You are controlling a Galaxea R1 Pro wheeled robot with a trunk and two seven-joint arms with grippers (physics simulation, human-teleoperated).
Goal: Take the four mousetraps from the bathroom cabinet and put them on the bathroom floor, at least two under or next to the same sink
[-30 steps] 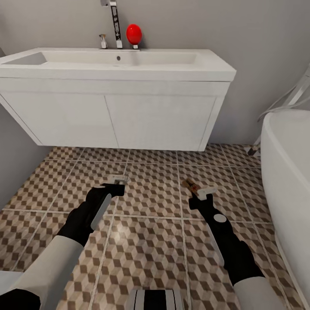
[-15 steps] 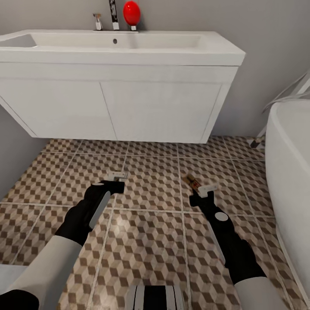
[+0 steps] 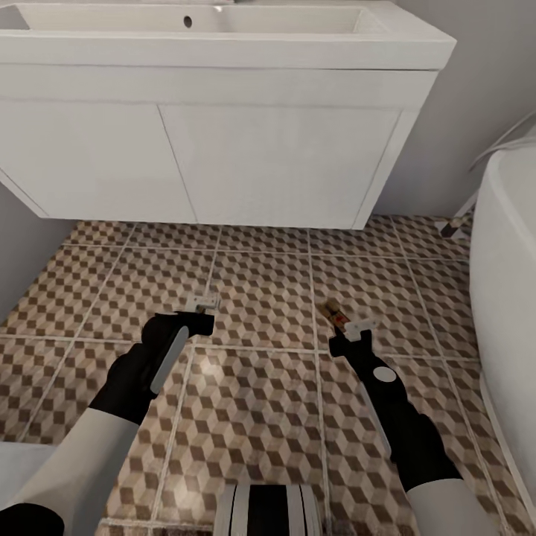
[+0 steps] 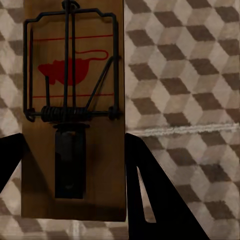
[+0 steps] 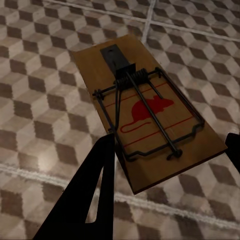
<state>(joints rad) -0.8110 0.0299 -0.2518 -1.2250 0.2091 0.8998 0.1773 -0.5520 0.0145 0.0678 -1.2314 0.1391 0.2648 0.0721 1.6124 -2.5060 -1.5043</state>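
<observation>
Two mousetraps show, each in one of my grippers. My left gripper [image 3: 199,307] is shut on a mousetrap [image 4: 75,100], a brown board with a black wire frame and a red mouse mark. In the head view it is hidden by the gripper, low over the cube-patterned bathroom floor [image 3: 260,298]. My right gripper [image 3: 348,329] is shut on a second mousetrap [image 3: 334,316], whose board [image 5: 150,110] sits tilted between the dark fingers [image 5: 95,190]. Both hang in front of the white bathroom sink [image 3: 223,37] on its two-door vanity [image 3: 223,149]. The cabinet is out of view.
A white bathtub [image 3: 514,283] curves along the right side, with a dark foot [image 3: 449,228] by the wall. A grey wall [image 3: 18,246] closes the left. There is open floor under the wall-hung vanity. My base [image 3: 268,510] shows at the bottom.
The whole view has shifted down and closer to the sink, so the tap and a red object left the top. Both grippers keep their traps and have barely moved.
</observation>
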